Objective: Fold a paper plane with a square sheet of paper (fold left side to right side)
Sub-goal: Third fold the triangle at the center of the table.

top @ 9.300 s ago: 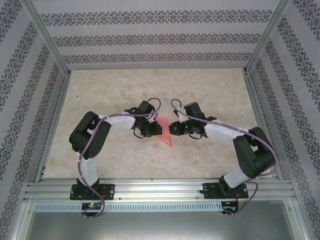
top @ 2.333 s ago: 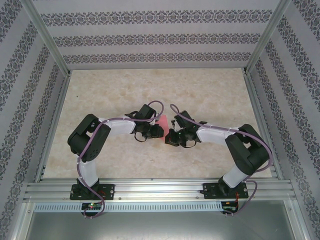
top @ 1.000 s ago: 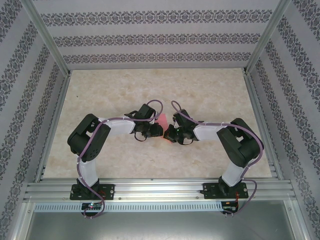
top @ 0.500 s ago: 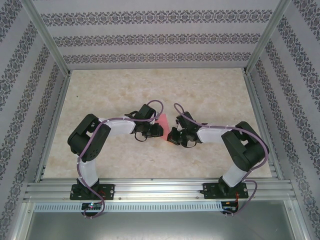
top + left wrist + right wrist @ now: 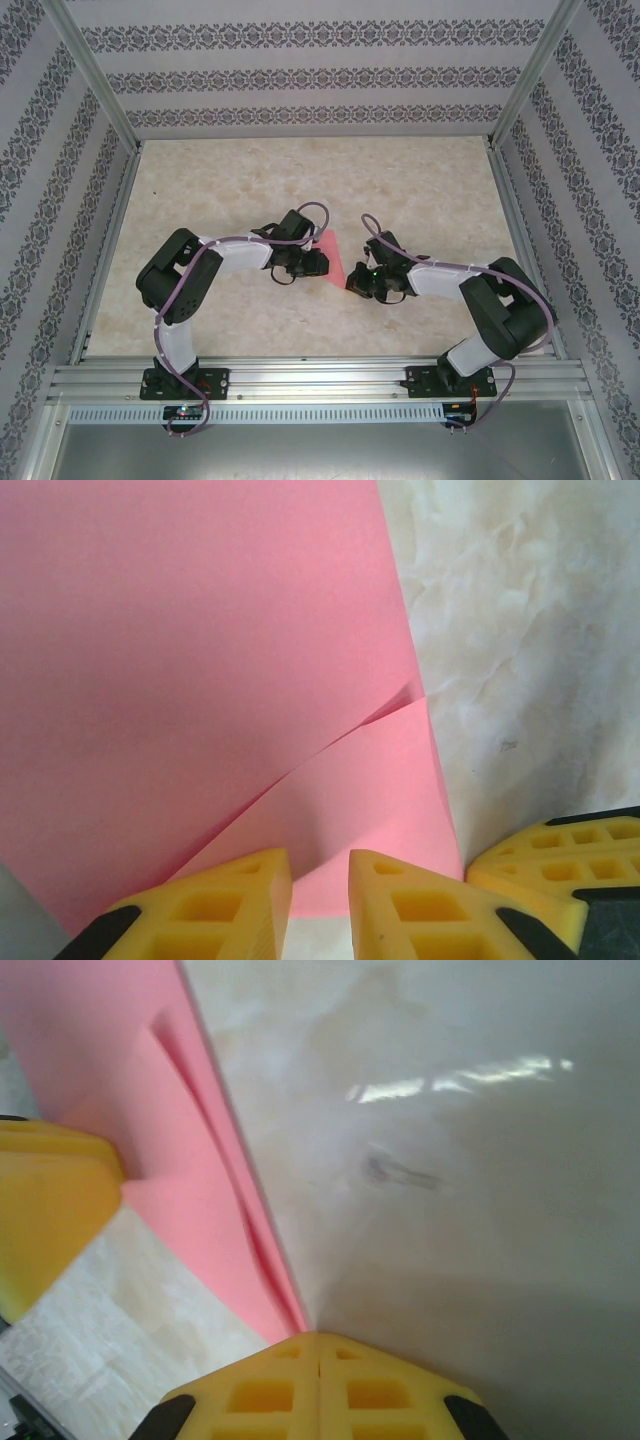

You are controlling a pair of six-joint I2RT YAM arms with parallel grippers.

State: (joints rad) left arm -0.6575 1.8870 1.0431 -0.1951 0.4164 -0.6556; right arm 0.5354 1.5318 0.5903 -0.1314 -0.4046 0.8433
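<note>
The pink-red sheet of paper (image 5: 335, 262) lies folded in layers on the table between my two grippers. In the left wrist view the paper (image 5: 200, 630) shows a diagonal flap edge. My left gripper (image 5: 320, 890) stands on its near edge with its yellow fingers (image 5: 230, 905) a narrow gap apart and nothing pinched between them. In the top view the left gripper (image 5: 320, 262) is at the paper's left side. My right gripper (image 5: 318, 1345) is shut, its tip touching the near end of the paper's (image 5: 190, 1190) folded right edge. From above, the right gripper (image 5: 351, 283) sits at the paper's near right corner.
The marbled tabletop (image 5: 420, 190) is bare behind and to both sides. Patterned walls and a metal frame (image 5: 100, 90) enclose it. A yellow finger (image 5: 540, 865) of the right gripper shows in the left wrist view, close to the paper's corner.
The right gripper, now shut, has slid toward the near right along the paper's right edge, uncovering more of the pink paper. The left arm has stayed still.
</note>
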